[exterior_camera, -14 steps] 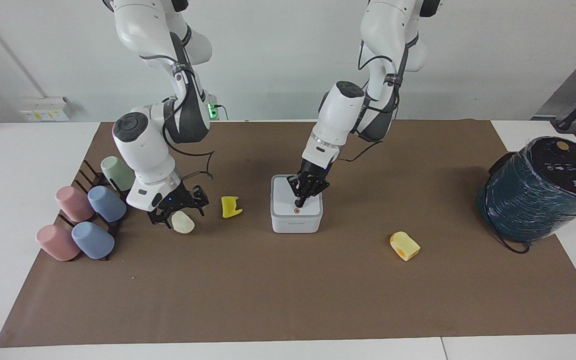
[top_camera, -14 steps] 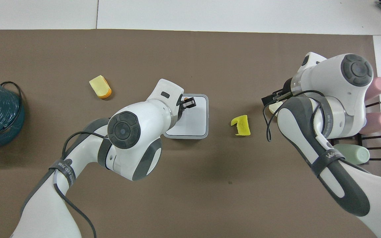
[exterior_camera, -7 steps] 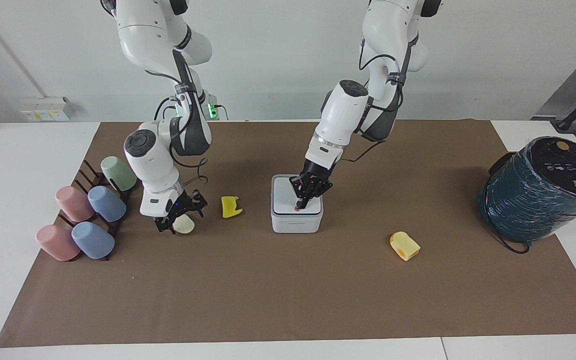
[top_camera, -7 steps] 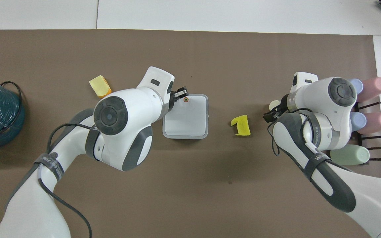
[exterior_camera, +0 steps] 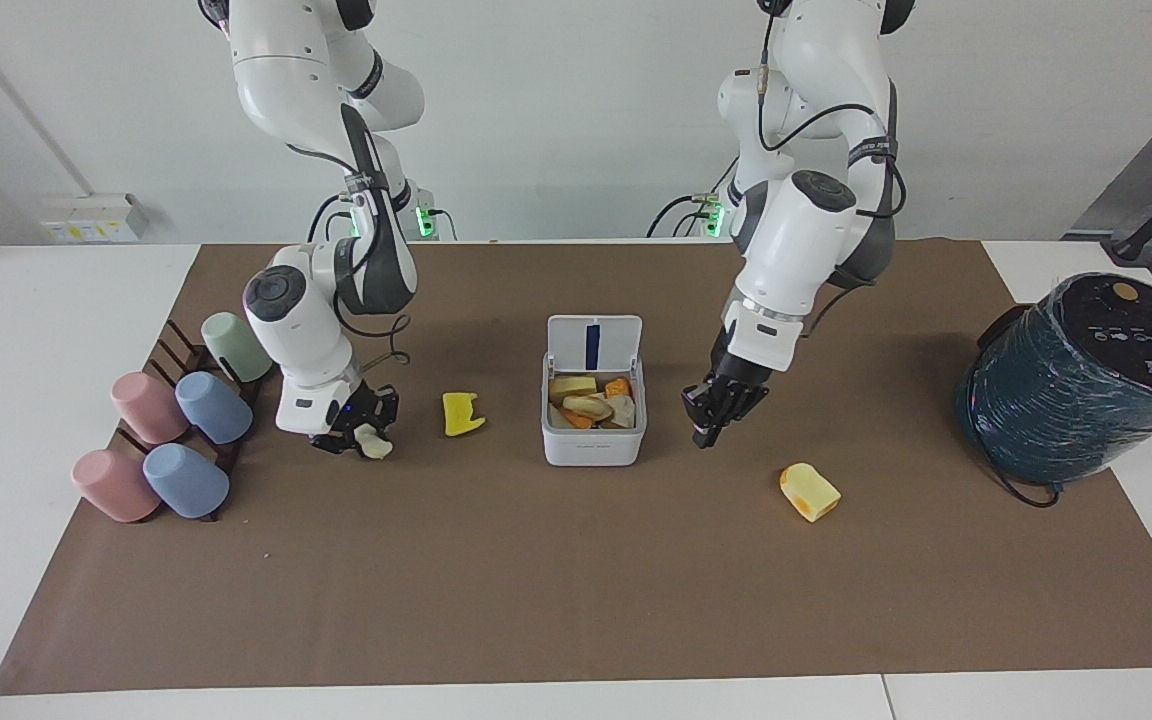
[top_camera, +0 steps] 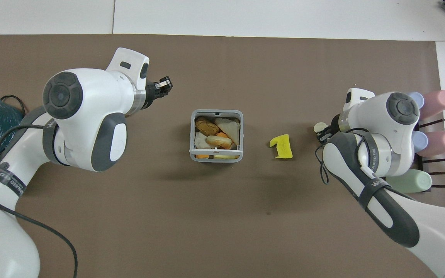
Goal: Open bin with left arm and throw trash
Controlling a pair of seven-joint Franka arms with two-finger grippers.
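The white bin (exterior_camera: 593, 448) stands mid-table with its lid (exterior_camera: 593, 344) swung upright; several food scraps lie inside, and it also shows in the overhead view (top_camera: 191, 135). My left gripper (exterior_camera: 711, 427) is shut and empty, well above the mat between the bin and the yellow-orange bread chunk (exterior_camera: 809, 491); it shows in the overhead view too (top_camera: 164, 83). My arm hides that chunk in the overhead view. My right gripper (exterior_camera: 361, 437) is closing on the pale cream lump (exterior_camera: 373, 444) at mat level. The yellow jagged piece (exterior_camera: 461, 413) lies between that lump and the bin.
A rack of pastel cups (exterior_camera: 176, 430) lies at the right arm's end of the mat, close beside my right arm. A big dark-teal wrapped cylinder (exterior_camera: 1086, 380) stands at the left arm's end. A brown mat (exterior_camera: 576, 580) covers the table.
The bin's lid has sprung open. My left gripper has lifted off the lid and moved toward the bread chunk. My right gripper is closing on the cream lump.
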